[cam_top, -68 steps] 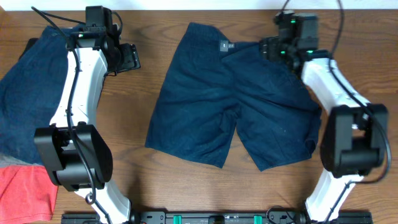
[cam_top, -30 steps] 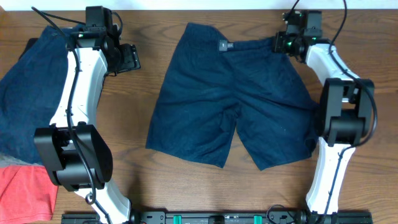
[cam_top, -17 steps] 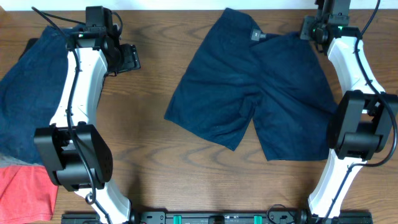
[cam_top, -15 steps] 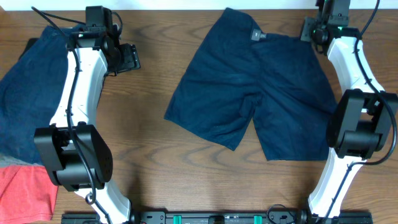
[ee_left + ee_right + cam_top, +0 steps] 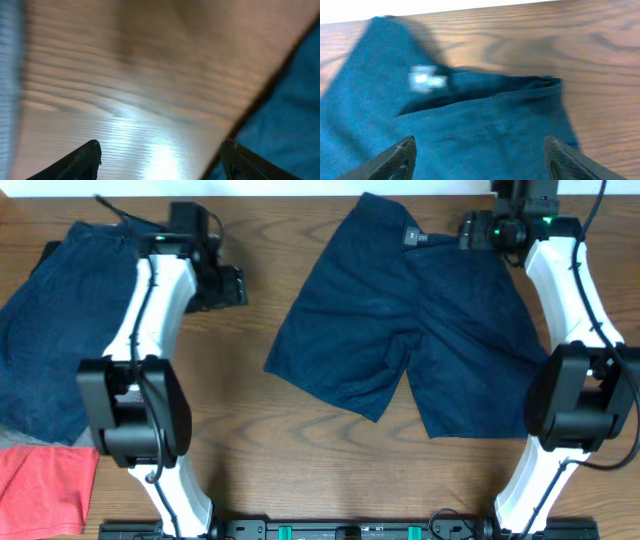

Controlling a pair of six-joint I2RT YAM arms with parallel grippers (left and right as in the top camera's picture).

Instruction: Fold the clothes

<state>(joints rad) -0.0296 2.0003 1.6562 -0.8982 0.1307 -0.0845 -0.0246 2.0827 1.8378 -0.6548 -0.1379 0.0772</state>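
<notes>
The dark navy shorts point(image 5: 410, 320) lie spread flat on the wooden table at the centre right, waistband at the far edge with a small label point(image 5: 411, 237), both legs pointing toward the front. My right gripper point(image 5: 472, 232) is open and hovers over the right end of the waistband point(image 5: 485, 125), holding nothing. My left gripper point(image 5: 228, 286) is open and empty over bare wood to the left of the shorts; a dark blue cloth edge point(image 5: 285, 125) shows at the right of the left wrist view.
Dark navy clothing lies at the far left. A coral-red garment point(image 5: 40, 490) lies at the front left corner. The table's far edge point(image 5: 470, 10) runs just behind the waistband.
The right gripper dragged the shorts to the right and toward the far edge, then let go and backed off slightly. The left arm has shifted right toward the shorts.
</notes>
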